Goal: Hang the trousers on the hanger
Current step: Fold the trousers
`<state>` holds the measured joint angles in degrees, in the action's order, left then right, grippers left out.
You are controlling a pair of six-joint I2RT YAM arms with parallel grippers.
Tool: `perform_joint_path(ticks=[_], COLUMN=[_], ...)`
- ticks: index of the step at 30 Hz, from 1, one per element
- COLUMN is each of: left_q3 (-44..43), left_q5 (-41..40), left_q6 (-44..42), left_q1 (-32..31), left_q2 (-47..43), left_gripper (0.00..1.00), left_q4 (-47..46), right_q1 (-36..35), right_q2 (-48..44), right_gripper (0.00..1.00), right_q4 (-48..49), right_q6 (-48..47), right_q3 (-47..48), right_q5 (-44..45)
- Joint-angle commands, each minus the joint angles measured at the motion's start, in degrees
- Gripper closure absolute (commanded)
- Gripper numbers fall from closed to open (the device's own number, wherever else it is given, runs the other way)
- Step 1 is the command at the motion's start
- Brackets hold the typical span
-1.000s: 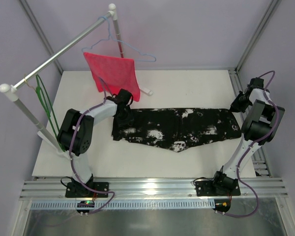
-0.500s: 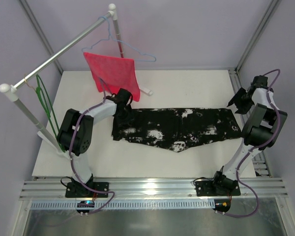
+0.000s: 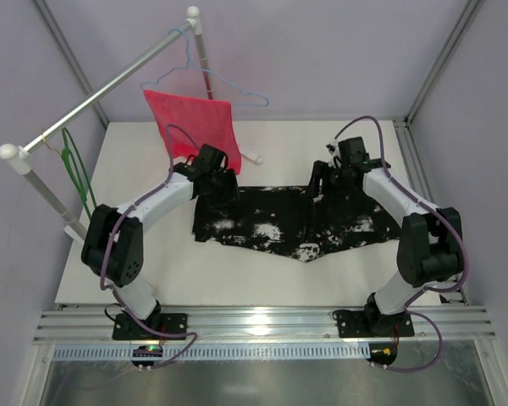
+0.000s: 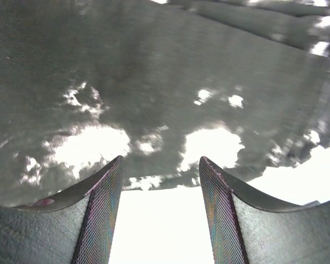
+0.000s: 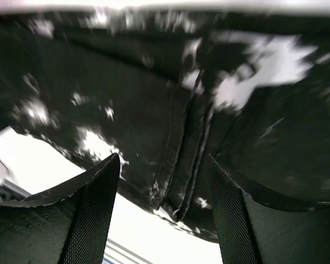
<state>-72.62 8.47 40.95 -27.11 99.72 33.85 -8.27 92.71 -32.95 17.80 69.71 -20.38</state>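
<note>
from the overhead view i saw the trousers (image 3: 300,222) spread flat across the middle of the white bench (image 3: 322,139), running left to right. the left tool (image 3: 218,190) sat over their upper left corner and the right tool (image 3: 326,182) over their upper edge, right of centre.

in the left wrist view the tool was released. its two fingers (image 4: 102,209) stood apart with nothing between them but bare bench. the mottled edge of the trousers lay just past the fingertips, and i could not tell whether they touched it.

in the right wrist view the tool was also released, fingers wide. it hung above the black fabric, and a stitched seam ran through the gap between them. whether those tips touched the cloth i could not tell.

the green hanger (image 3: 74,169) hung from the rail (image 3: 102,93) at the far left of the frame, well apart from both tools and from the trousers. a red cloth (image 3: 195,125) hung on a blue hanger (image 3: 229,89) at the upper centre.
</note>
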Motion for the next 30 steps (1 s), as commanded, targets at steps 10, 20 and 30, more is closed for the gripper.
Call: perform_joint_path(ticks=[10,20,30], left_q3=[3.89,4.33,4.94], left_q5=[1.9,1.73,2.16], left_q6=[-2.1,-1.66,-0.96], left_q1=[0.13,0.13,0.13], left_q2=[-10.34,-10.95,-9.99], left_gripper=[0.41,0.41,0.41], left_q4=[0.08,0.26,-0.53], right_q1=[-11.41,-16.34,-16.42], right_q2=[1.77,4.24,3.18], right_gripper=[0.33,0.33,0.29], right_q4=[6.23,4.21,1.31], right_q6=[4.26,4.61,4.52], right_q3=[-7.84,-5.91,-4.58], right_q5=[10.62,19.06,23.46])
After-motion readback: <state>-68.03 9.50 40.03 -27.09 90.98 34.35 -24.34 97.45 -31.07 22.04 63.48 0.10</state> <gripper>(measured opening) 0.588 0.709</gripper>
